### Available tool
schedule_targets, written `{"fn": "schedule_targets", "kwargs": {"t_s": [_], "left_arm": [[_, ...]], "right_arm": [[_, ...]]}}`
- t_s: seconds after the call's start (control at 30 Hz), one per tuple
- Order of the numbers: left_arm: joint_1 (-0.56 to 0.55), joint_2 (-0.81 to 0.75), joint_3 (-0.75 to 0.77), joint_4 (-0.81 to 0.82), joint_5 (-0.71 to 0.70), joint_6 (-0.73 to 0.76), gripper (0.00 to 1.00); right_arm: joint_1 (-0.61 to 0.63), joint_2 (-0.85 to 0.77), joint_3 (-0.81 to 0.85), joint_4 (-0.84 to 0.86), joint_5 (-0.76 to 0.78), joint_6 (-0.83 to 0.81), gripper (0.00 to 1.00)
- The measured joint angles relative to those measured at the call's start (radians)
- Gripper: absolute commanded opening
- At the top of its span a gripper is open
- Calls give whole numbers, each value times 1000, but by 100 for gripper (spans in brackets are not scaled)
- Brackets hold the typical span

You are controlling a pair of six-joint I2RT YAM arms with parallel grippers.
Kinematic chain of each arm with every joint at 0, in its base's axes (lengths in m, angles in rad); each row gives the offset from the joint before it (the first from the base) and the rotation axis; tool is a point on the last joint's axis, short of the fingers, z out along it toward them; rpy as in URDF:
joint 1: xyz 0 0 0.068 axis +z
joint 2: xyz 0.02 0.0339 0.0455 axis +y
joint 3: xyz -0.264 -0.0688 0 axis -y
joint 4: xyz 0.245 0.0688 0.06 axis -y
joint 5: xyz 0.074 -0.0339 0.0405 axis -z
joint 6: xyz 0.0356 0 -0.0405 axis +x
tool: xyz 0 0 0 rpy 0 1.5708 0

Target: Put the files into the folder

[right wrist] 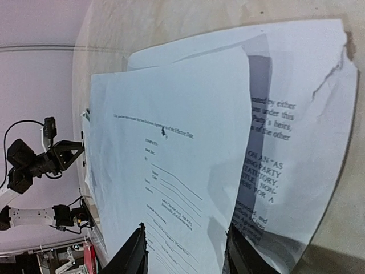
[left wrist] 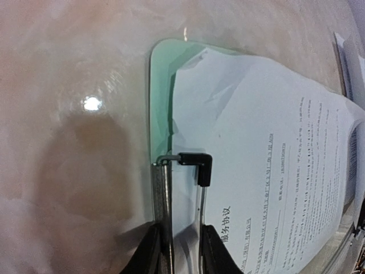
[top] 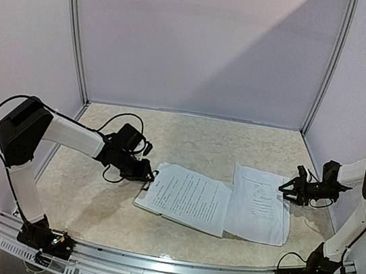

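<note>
**Handling (judged).** Rate the loose sheets [top: 260,204] as very light, limp and slick against one another. Expect sagging, fanning apart and creasing under a careless pinch. Advise taking hold at a free edge, near the middle of a short side, and pinching the whole stack, not the top leaf alone. Rate the folder [left wrist: 161,97] as stiff, flat and thin at the rim, so awkward to lift off the worktop [top: 190,134]. Best worked by its clip [left wrist: 197,162]. Treat the clip as sprung and likely to snap shut on release.

**Position.** Found the folder flat near mid-worktop, slightly askew, clip end to the left, with one printed sheet [top: 188,196] lying on it. Cannot tell whether that sheet sits under the clip. Found the loose sheets flat on the worktop just right of the folder, touching or overlapping its right end; cannot tell which.

**Appearance.** Noted white paper carrying lines of small black print, with one leaf crumpled and torn-looking at a corner in the right wrist view. Noted a pale mint-green board with rounded corners and a black-tipped wire clip.

**Jaws.** Found the left jaws closed tight on the wire lever of the clip. Found the right jaws about half open, at the right-hand edge of the loose sheets, with nothing visibly gripped.
</note>
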Motion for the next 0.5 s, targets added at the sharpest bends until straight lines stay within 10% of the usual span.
{"fn": "schedule_targets", "kwargs": {"t_s": [0.5], "left_arm": [[0,0,0,0,0,0,0]], "right_arm": [[3,-32,-23,4,-10,-32,45]]}}
